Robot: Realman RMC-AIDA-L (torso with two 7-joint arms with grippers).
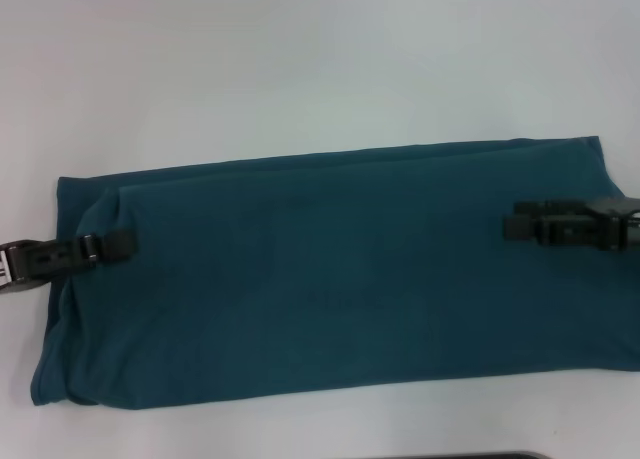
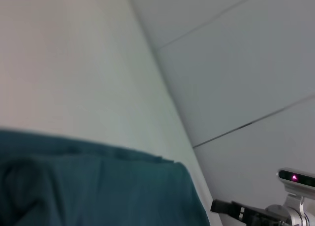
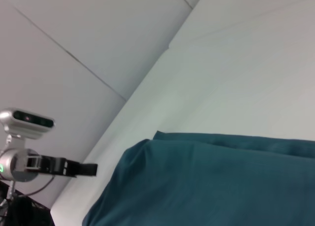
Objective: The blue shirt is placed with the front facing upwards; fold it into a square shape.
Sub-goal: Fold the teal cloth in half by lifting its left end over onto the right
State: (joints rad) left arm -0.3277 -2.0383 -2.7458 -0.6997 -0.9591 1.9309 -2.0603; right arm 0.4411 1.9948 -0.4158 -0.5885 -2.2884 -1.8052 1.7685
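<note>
Folded blue shirt [image 1: 330,269] across tabletop [image 1: 300,69], lettering hidden. Left gripper [image 1: 118,243] and right gripper [image 1: 518,224] over opposite ends; left finger spread impossible to tell; right fingers apart, whether opening impossible to tell.

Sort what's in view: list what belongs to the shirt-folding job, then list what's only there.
Belongs to the job:
- blue shirt, folded into a long band, plain side up
- left gripper, over the shirt's left end
- right gripper, over its right end

Only there:
- white table
- dark edge at the near rim
</note>
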